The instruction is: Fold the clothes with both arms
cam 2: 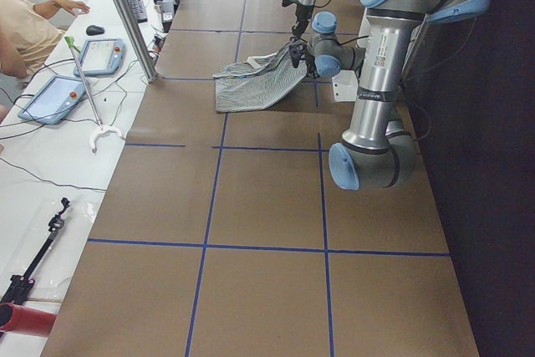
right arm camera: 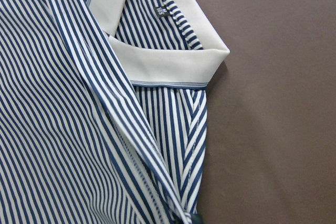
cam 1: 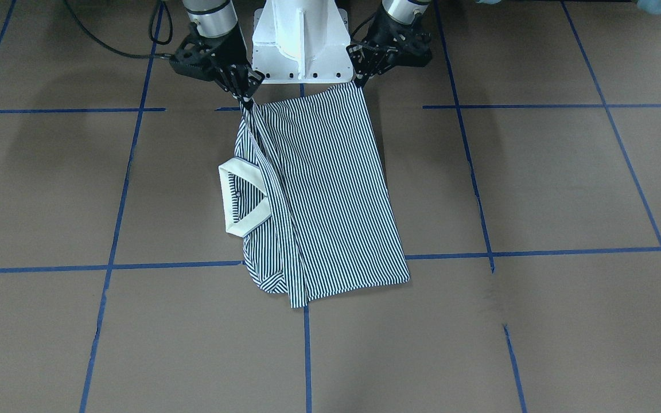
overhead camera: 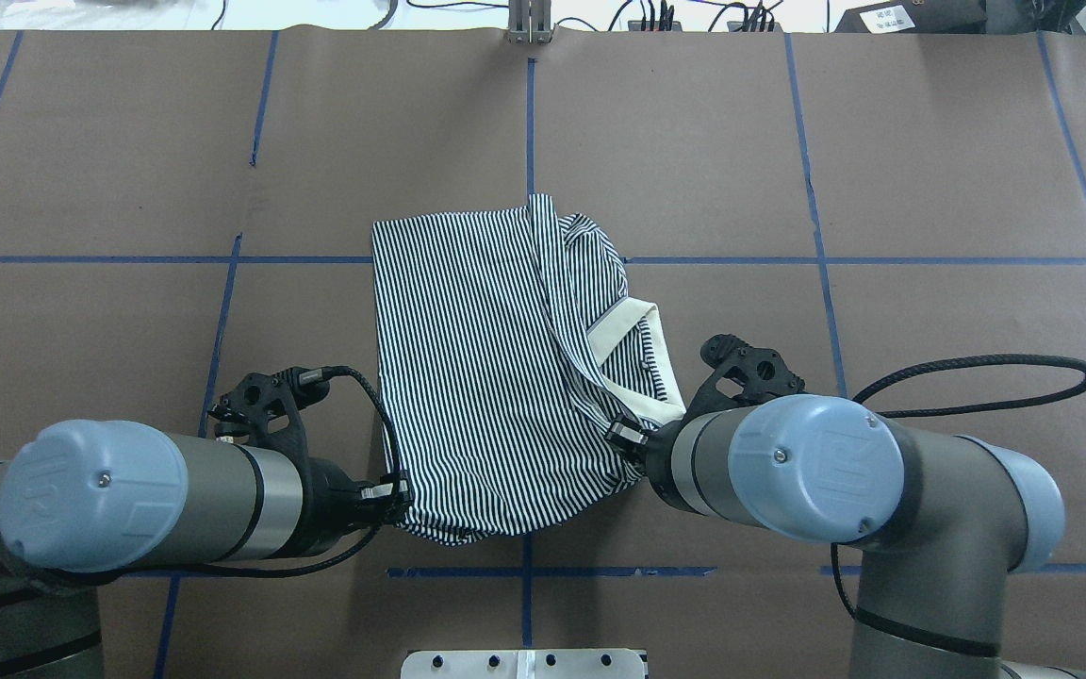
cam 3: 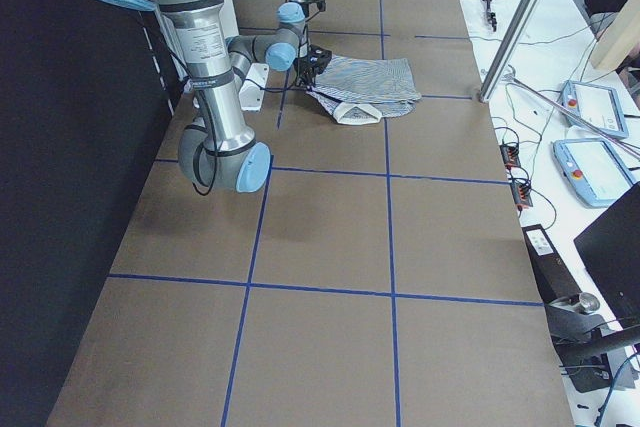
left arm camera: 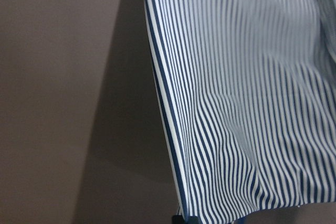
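Note:
The striped polo shirt (cam 1: 330,189) lies partly folded on the brown table, its cream collar (cam 1: 238,198) turned to the robot's right side. My left gripper (cam 1: 359,82) is shut on the shirt's near corner by the hem side. My right gripper (cam 1: 248,96) is shut on the near edge beside the collar, and that edge is bunched and lifted. In the overhead view the shirt (overhead camera: 468,377) hangs between the left gripper (overhead camera: 394,500) and the right gripper (overhead camera: 623,438). The right wrist view shows the collar (right arm camera: 157,61) close up, the left wrist view the striped cloth (left arm camera: 241,103).
The white pedestal base (cam 1: 302,40) stands just behind the shirt between the arms. Blue tape lines (cam 1: 307,344) grid the brown table (cam 1: 537,183). A black cable (overhead camera: 977,377) loops by the right arm. Tablets (cam 2: 58,94) and an operator sit beyond the far edge.

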Action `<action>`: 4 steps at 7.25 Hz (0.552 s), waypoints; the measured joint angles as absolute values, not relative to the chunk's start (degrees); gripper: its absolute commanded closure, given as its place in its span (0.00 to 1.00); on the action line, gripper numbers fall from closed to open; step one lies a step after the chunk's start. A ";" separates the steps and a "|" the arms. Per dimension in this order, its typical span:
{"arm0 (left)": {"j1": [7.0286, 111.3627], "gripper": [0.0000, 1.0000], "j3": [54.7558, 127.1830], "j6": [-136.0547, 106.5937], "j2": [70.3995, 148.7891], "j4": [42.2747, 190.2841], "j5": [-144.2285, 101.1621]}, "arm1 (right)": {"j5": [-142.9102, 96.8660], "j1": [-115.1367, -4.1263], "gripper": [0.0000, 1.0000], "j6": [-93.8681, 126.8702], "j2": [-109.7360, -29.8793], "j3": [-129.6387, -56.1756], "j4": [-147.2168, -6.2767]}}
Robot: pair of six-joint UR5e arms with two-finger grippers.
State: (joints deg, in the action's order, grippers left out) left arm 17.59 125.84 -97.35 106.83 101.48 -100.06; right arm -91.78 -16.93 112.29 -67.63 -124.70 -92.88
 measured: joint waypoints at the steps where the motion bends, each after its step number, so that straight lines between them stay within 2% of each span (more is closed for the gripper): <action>1: 20.02 1.00 124.46 -97.26 108.64 100.62 -99.66 | -89.40 -17.48 1.00 114.38 -66.41 -125.00 -93.56; 2: 24.02 1.00 119.82 -95.88 112.76 100.40 -99.39 | -87.86 -19.64 1.00 114.64 -63.79 -122.39 -93.20; 4: 31.86 1.00 110.05 -89.88 117.83 102.95 -99.25 | -87.27 -25.77 1.00 113.52 -57.91 -111.79 -88.56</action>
State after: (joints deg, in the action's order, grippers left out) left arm 31.86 110.05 -89.88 117.83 102.95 -99.25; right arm -87.27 -25.77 113.52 -57.91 -111.79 -88.56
